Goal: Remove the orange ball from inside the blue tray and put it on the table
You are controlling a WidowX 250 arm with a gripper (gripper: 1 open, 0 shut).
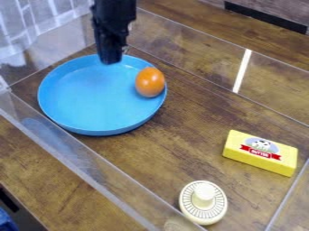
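The orange ball [148, 82] lies inside the blue tray [72, 101], against its right rim. The tray rests on the dark wood table [205, 113]. My black gripper [111, 58] points straight down and hangs above the tray's far edge, up and to the left of the ball and clear of it. Nothing is between its fingers. The fingertips look dark and close together, and I cannot make out a gap.
A yellow box [259, 152] with a red-and-white label lies on the table at the right. Near the front edge sits a cream ribbed disc [201, 200]. Clear acrylic walls [72, 153] run along the table's front-left and far sides.
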